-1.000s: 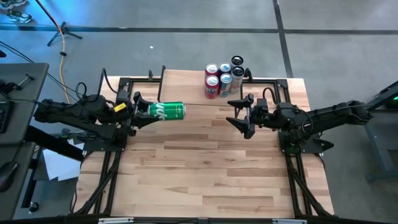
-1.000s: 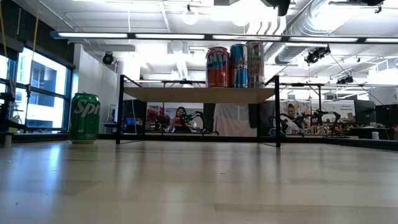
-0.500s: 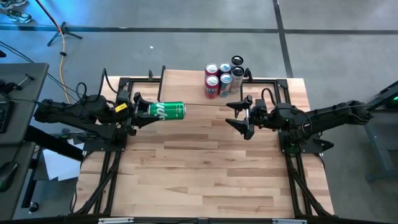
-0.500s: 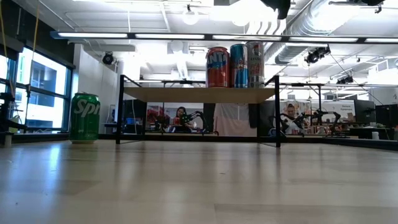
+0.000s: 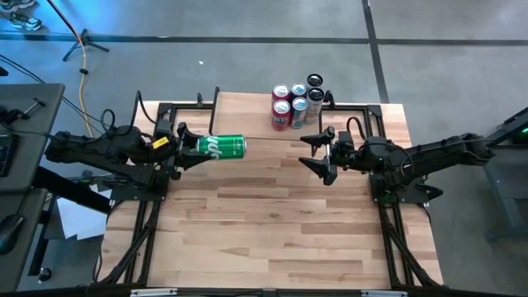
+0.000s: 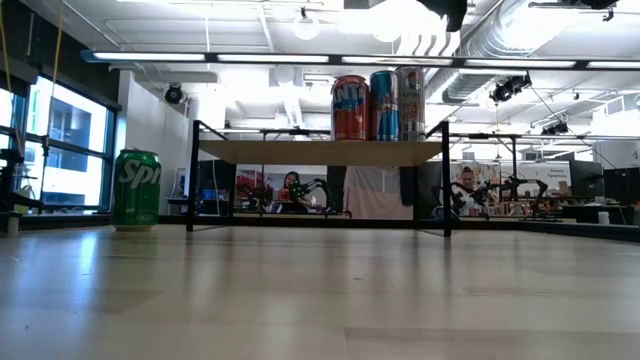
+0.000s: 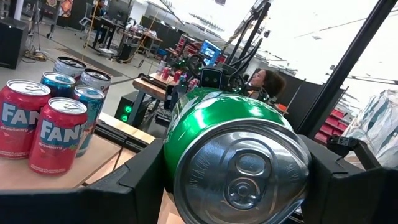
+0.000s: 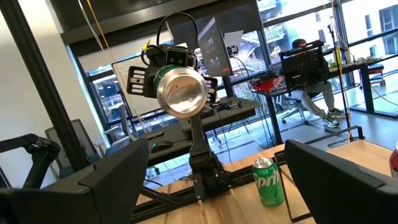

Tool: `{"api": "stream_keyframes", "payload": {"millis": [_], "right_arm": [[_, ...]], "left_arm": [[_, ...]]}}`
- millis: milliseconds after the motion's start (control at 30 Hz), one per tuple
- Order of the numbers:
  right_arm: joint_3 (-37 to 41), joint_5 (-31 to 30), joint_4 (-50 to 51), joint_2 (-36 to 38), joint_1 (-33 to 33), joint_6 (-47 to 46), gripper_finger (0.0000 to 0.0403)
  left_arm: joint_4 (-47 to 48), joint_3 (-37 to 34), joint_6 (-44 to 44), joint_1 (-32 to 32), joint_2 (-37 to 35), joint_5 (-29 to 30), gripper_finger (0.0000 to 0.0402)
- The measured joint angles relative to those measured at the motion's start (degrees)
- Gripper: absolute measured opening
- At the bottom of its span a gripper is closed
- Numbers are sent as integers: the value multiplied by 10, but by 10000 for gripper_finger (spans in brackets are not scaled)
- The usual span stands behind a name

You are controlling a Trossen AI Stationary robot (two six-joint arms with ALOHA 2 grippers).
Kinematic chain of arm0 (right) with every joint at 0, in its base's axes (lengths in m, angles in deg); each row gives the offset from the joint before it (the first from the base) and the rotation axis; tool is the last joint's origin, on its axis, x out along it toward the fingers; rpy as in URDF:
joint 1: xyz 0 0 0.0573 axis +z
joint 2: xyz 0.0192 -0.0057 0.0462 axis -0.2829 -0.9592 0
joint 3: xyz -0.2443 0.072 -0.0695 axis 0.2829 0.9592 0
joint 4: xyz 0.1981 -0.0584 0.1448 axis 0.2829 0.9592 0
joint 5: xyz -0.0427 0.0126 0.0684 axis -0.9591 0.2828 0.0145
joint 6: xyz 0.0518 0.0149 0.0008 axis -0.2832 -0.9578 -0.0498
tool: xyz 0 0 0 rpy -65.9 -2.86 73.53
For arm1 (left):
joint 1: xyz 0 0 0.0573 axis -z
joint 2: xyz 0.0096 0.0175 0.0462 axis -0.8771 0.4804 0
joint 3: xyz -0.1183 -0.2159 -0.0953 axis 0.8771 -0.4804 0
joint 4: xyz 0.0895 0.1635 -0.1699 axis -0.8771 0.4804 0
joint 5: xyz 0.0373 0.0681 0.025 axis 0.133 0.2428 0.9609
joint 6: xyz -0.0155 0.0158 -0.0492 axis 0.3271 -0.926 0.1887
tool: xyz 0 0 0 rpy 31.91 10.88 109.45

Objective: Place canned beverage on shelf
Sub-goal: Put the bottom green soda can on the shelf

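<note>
A green Sprite can (image 5: 223, 147) hangs level above the table's left half, with my left gripper (image 5: 183, 145) shut on it; its lid (image 7: 242, 174) faces the left wrist camera and its bottom (image 8: 181, 91) points toward the table's right. A second green Sprite can (image 6: 137, 188) stands upright on the table left of the shelf, also in the right wrist view (image 8: 268, 181). The shelf (image 6: 320, 152), a light-wood board (image 5: 247, 111) on black legs, stands at the far edge and bears several cans (image 5: 297, 101). My right gripper (image 5: 320, 155) is open above the table's right half, facing the held can. My left gripper pinches the held can's side wall near its lid end (image 7: 169, 155) between its two fingers (image 7: 134, 180), one on each side. The fingers come level from the table's left and lie along the can. The can is lifted clear and lies level.
A black metal frame (image 5: 165, 107) runs round the table's sides. The tabletop's near half (image 5: 264, 231) is bare wood. Red Fanta cans (image 7: 37, 134) and blue ones stand close together on the shelf's right end. People sit at desks in the room behind (image 8: 311, 74).
</note>
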Motion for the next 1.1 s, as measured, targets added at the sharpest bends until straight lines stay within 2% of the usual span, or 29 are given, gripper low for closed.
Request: {"api": "stream_keyframes", "payload": {"millis": [900, 1100], "right_arm": [[0, 0, 0, 0, 0, -11, 360], [0, 0, 13, 0, 0, -6, 360]], "left_arm": [[1, 0, -8, 0, 0, -3, 224], [1, 0, -34, 0, 0, -30, 224]]}}
